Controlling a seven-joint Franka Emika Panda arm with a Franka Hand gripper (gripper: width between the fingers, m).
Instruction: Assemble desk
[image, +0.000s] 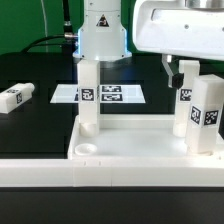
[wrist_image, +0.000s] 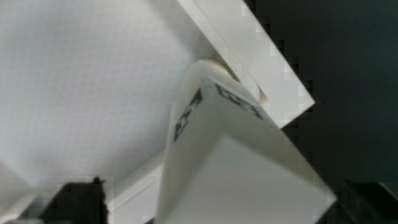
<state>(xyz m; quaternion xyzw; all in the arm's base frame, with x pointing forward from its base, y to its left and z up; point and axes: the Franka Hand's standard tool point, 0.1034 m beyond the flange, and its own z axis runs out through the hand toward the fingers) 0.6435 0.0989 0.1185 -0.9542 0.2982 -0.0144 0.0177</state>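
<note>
The white tray-like tabletop (image: 130, 140) lies upside down with an empty round socket (image: 88, 150) at its near corner on the exterior view's left. One white tagged leg (image: 88, 95) stands upright in the far socket on that side. A second tagged leg (image: 205, 110) stands upright on the tabletop's right side. My gripper (image: 195, 72) hangs over this leg's top, one dark finger (image: 172, 72) a little clear of its side. In the wrist view the leg (wrist_image: 231, 150) fills the space between the jaws, with a dark finger (wrist_image: 71, 200) apart from it. The gripper is open.
A loose tagged leg (image: 15, 97) lies on the black table at the exterior view's left. The marker board (image: 112, 95) lies flat behind the tabletop. A long low white wall (image: 60, 172) runs along the front. The robot's base (image: 100, 35) stands at the back.
</note>
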